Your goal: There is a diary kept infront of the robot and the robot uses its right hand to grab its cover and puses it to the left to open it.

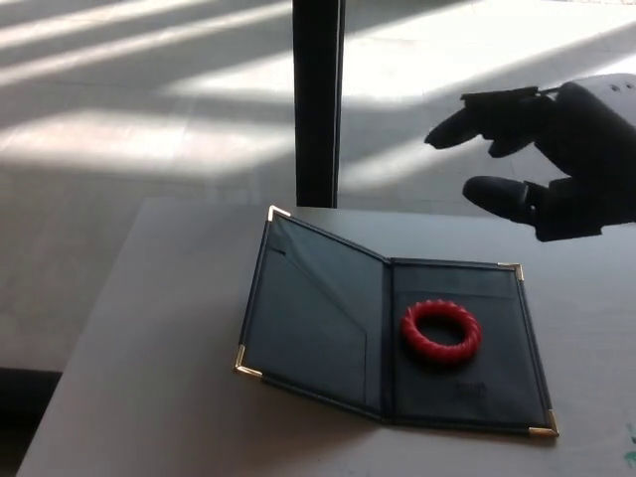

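Your diary (388,333) lies open at the centre of the frame, on the grey table (159,397). Its left cover (313,308) is swung out to the left and looks slightly raised, while the right half lies flat. You can see small gold corner pieces at the outer corners. A red ring (440,331) with a ridged rim rests on the right inner page, just right of the spine. Look to the upper right of the frame and you find the right hand (552,159), well apart from the diary and above the table's far edge; its fingers (487,114) are spread and it holds nothing. Behind the table, a dark vertical post (318,99) stands at top centre against a sunlit tiled floor (129,119).
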